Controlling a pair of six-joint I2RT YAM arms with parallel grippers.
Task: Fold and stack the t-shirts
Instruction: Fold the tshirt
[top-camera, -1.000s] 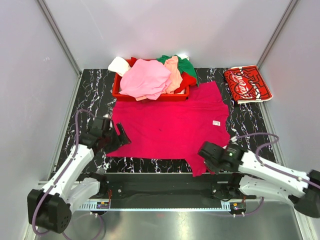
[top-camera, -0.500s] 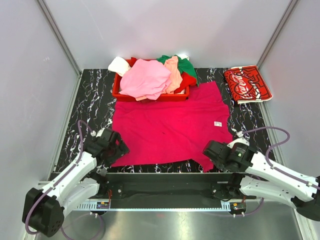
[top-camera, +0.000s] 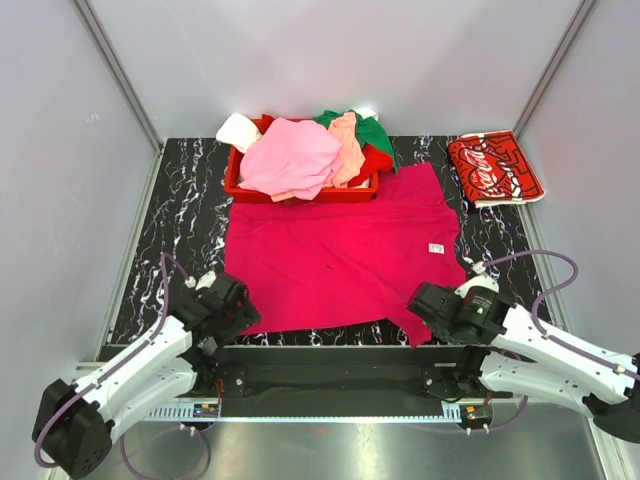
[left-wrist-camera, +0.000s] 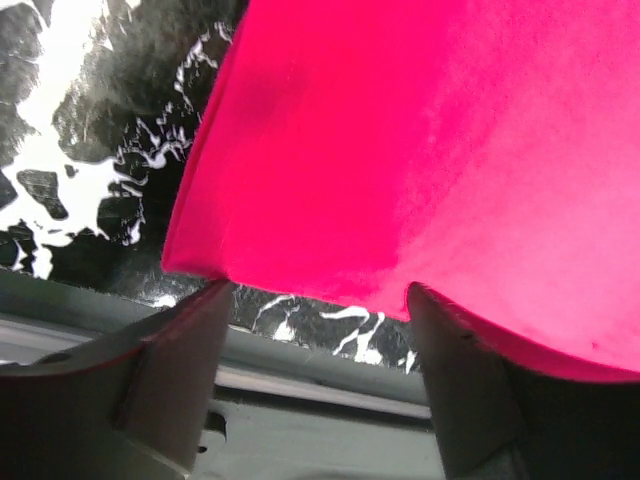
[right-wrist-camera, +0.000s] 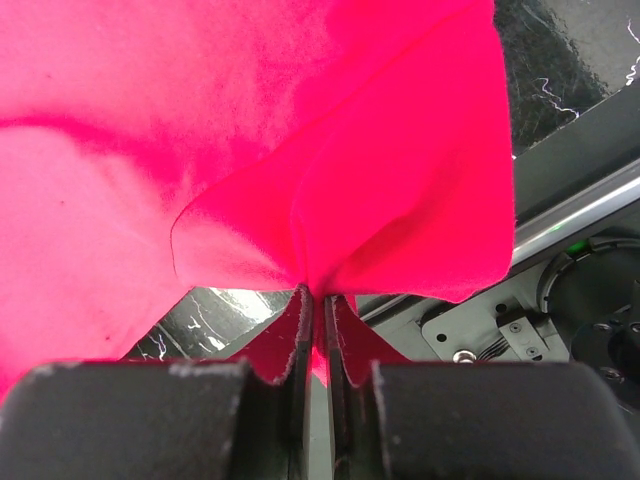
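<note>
The magenta t-shirt (top-camera: 340, 250) lies spread flat on the black marble table (top-camera: 190, 200). My right gripper (top-camera: 425, 305) is shut on its near right corner; in the right wrist view the cloth (right-wrist-camera: 330, 180) bunches up from between the closed fingers at the gripper (right-wrist-camera: 318, 295). My left gripper (top-camera: 228, 305) is open at the shirt's near left corner. In the left wrist view the magenta hem (left-wrist-camera: 400, 150) runs between the tips of the spread fingers of the gripper (left-wrist-camera: 320, 292). The red Coca-Cola shirt (top-camera: 495, 168) lies folded at the far right.
A red basket (top-camera: 300, 188) stands behind the magenta shirt, piled with pink (top-camera: 292, 155), peach (top-camera: 348, 145), green (top-camera: 375, 130) and white (top-camera: 238, 130) shirts. The metal frame rail (top-camera: 320, 360) runs along the near table edge. Grey walls close in left, right and back.
My left gripper has moved nearer, down to the shirt's near left corner. My right gripper raised its corner a little and moved it slightly right, then held still.
</note>
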